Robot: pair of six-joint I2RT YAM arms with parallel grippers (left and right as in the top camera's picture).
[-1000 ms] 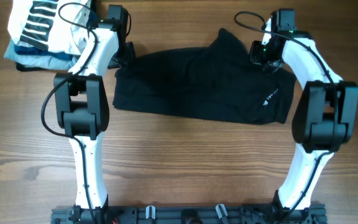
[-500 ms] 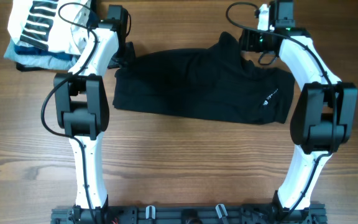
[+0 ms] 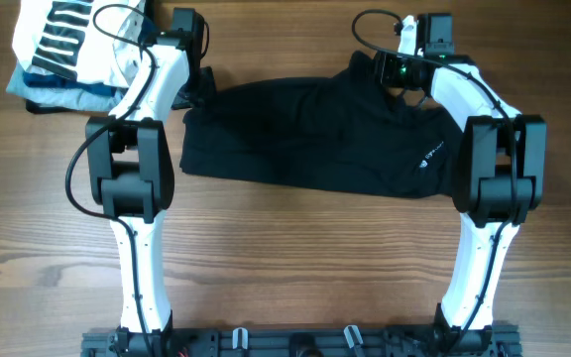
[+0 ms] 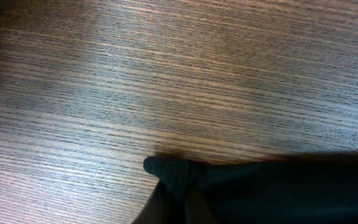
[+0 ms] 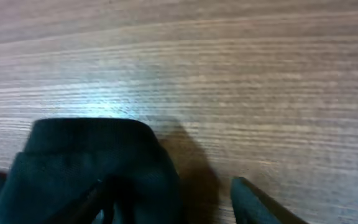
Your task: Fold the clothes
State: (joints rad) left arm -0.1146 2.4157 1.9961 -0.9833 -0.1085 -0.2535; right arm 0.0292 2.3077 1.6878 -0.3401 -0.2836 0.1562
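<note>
The clothes, a black shirt with a small white logo, lie spread across the far middle of the table. My left gripper is shut on the shirt's far left corner; the left wrist view shows the pinched fabric bunched just off the wood. My right gripper stands open at the shirt's raised far edge. In the right wrist view a hump of black fabric lies under the left finger, and the right fingertip is over bare wood.
A pile of folded garments sits at the far left corner: a white black-striped one on top of light blue ones. Bare wooden table stretches in front of the shirt between the arm bases.
My right gripper has opened and moved left and farther back along the shirt's far edge. The left gripper has stayed put, still shut on the corner.
</note>
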